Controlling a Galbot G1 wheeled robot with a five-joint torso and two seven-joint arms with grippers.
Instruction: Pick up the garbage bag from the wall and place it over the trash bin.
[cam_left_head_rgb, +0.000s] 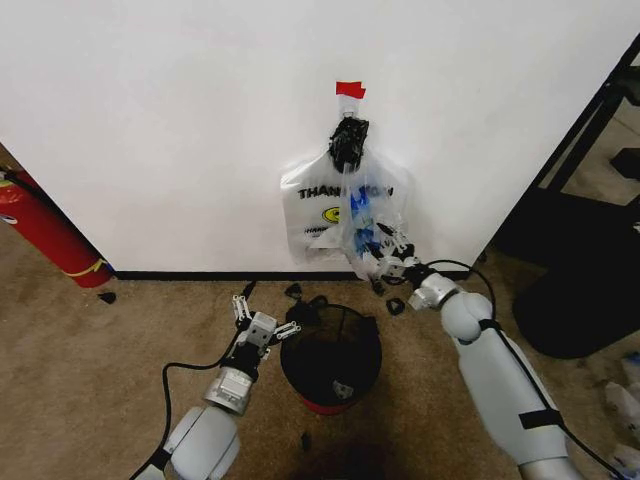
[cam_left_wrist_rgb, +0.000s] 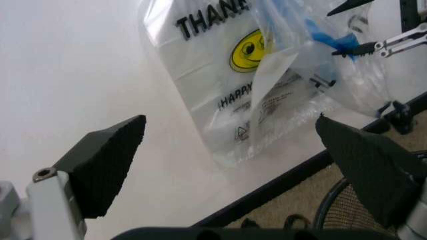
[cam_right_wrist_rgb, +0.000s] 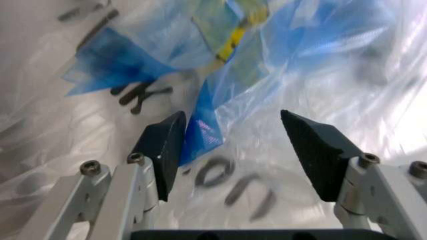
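The garbage bag (cam_left_head_rgb: 335, 215) hangs on the white wall (cam_left_head_rgb: 170, 120) from a black clip under a red tape piece (cam_left_head_rgb: 350, 90); it is see-through with black print, a yellow smiley and blue patches. My right gripper (cam_left_head_rgb: 385, 255) is open at the bag's lower right corner, its pads (cam_right_wrist_rgb: 163, 147) spread with plastic (cam_right_wrist_rgb: 227, 165) between and behind them. The black wire-mesh trash bin (cam_left_head_rgb: 332, 355) with a red base stands on the carpet below. My left gripper (cam_left_head_rgb: 258, 318) is open just left of the bin's rim, pointing at the wall; the bag (cam_left_wrist_rgb: 253, 75) hangs ahead of it.
A red fire extinguisher (cam_left_head_rgb: 45, 235) leans at the left by the black baseboard (cam_left_head_rgb: 190, 274). A black stand and frame (cam_left_head_rgb: 585, 260) occupy the right side. Small black bits lie on the carpet near the bin. Cables trail from both arms.
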